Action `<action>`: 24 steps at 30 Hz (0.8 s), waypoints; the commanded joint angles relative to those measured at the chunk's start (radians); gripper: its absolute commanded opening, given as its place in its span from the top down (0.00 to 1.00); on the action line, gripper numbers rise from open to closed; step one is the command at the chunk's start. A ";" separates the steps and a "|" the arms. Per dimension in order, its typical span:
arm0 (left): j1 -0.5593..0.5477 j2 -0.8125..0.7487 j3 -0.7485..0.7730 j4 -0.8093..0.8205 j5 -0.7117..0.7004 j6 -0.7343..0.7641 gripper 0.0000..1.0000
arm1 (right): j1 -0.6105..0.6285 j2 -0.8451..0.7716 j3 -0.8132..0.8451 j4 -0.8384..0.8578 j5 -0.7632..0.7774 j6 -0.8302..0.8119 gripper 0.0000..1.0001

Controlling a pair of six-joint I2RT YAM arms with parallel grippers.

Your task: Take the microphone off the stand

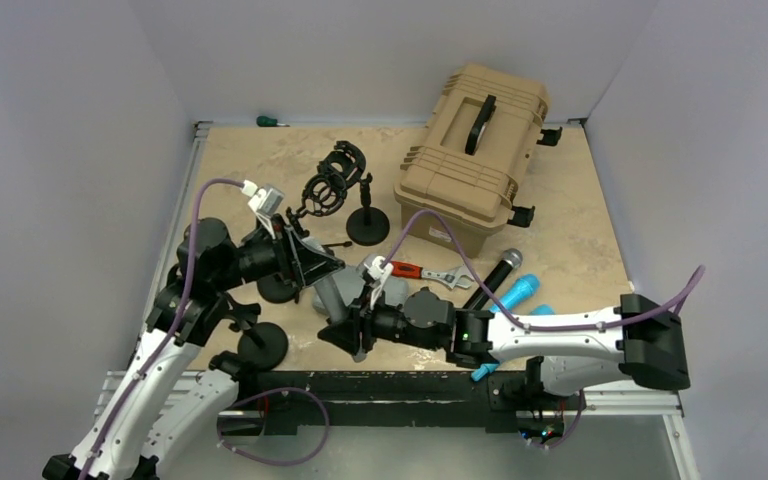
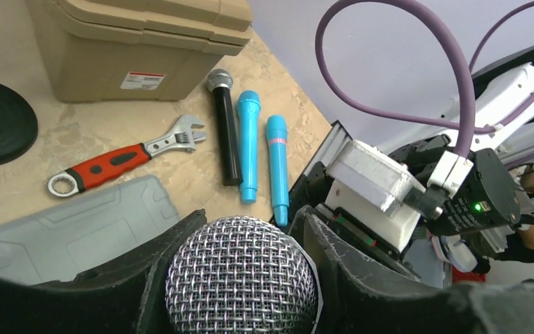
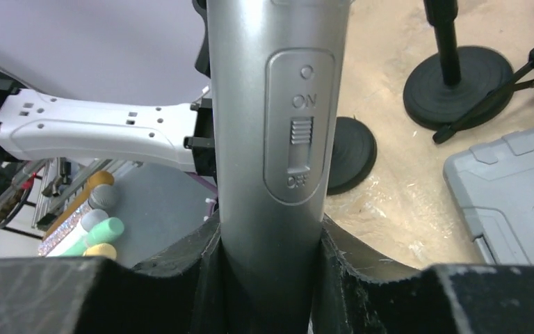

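The silver metal microphone (image 1: 332,293) is held between both arms, near the front middle of the beige marbled worktop (image 1: 260,160).

1. Left fingers (image 2: 156,278): closed on the microphone's head. The domed head sits between the two black pads; each pad touches its side; the dome's crown faces the camera.
2. Right fingers (image 3: 188,261): closed on the microphone's barrel. The barrel stands upright in the wrist view; a pad presses on each flank; the switch plate faces the camera, just above the fingers.

Materials and shapes:
- Head: woven wire mesh, bright and finely gridded, round in outline.
- Barrel: smooth brushed silver, cylindrical; a recessed oval plate carries a ribbed slider marked ON and OFF.
- Finger pads: matte black, with rough, worn edges.
- Black stand with disc-shaped base (image 3: 459,80): a thin upright rod on a flat round foot; it stands on the worktop beyond the barrel, apart from it.
- Grey moulded plastic case (image 2: 69,229): flat with ribbed panels, beside the head.
- Red-handled steel adjustable wrench (image 2: 122,158): lies flat between the case and the tan ribbed plastic toolbox (image 2: 139,42).
- Black microphone with silver mesh tip (image 2: 226,132) and two slim light-blue microphones (image 2: 248,146): they lie side by side, nearly parallel, near the worktop's edge.
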 commanded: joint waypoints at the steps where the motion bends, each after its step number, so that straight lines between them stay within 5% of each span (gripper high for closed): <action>1: 0.000 0.022 0.105 -0.167 -0.048 0.011 0.40 | 0.004 -0.142 -0.032 0.083 0.135 -0.010 1.00; 3: -0.001 0.009 0.151 -0.217 -0.098 0.017 0.11 | 0.005 -0.186 -0.050 0.044 0.196 0.001 1.00; 5: -0.001 -0.026 0.184 -0.261 -0.174 0.023 0.00 | 0.005 -0.228 -0.052 -0.033 0.268 0.016 1.00; 12: 0.001 -0.151 0.247 -0.410 -0.358 0.041 0.00 | 0.002 -0.423 -0.065 -0.436 0.741 0.169 1.00; 16: 0.000 -0.200 0.245 -0.433 -0.369 0.028 0.00 | -0.023 -0.557 -0.050 -0.872 0.987 0.518 1.00; 19: 0.000 -0.217 0.246 -0.445 -0.375 0.022 0.00 | -0.054 -0.661 -0.057 -1.138 1.063 0.770 1.00; 24: 0.001 -0.210 0.242 -0.439 -0.371 0.007 0.00 | -0.132 -0.755 -0.060 -1.275 1.118 0.854 1.00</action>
